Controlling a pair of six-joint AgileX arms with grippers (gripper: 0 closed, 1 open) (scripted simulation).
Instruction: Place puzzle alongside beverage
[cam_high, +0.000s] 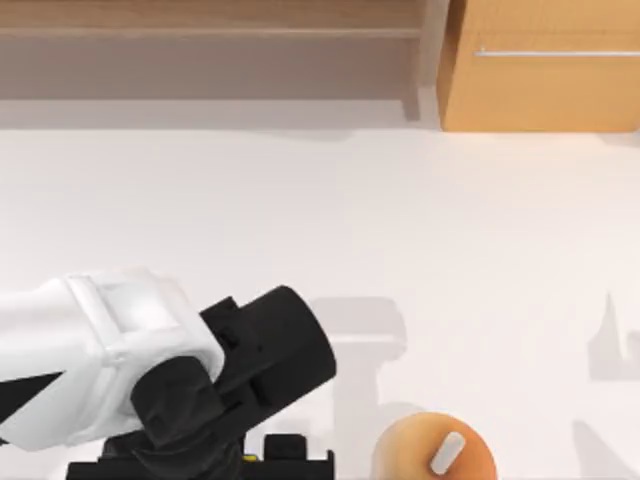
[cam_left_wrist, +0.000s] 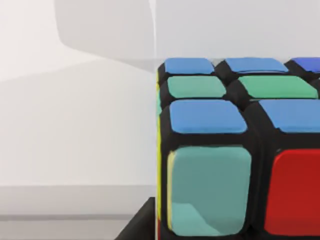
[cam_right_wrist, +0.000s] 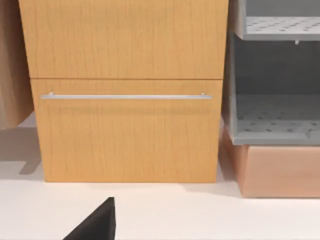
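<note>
Orange beverage (cam_high: 434, 452) sits at the top view's lower edge, right of centre; the puzzle (cam_left_wrist: 235, 150) looms beside the left gripper (cam_high: 255, 455), whose grip cannot be told. Lowering should be gentle, setting the cube just beside the container without nudging it.

the twist-puzzle cube (cam_left_wrist: 235, 150) shows blue, green, teal and red square tiles on a black grid, with a yellow edge along one side. the round glossy orange drink container (cam_high: 432, 452) carries a short white straw stub. the bench (cam_high: 400, 220) is plain white; the wooden drawer cabinet (cam_right_wrist: 125, 90) is honey-orange with a silver handle.
</note>
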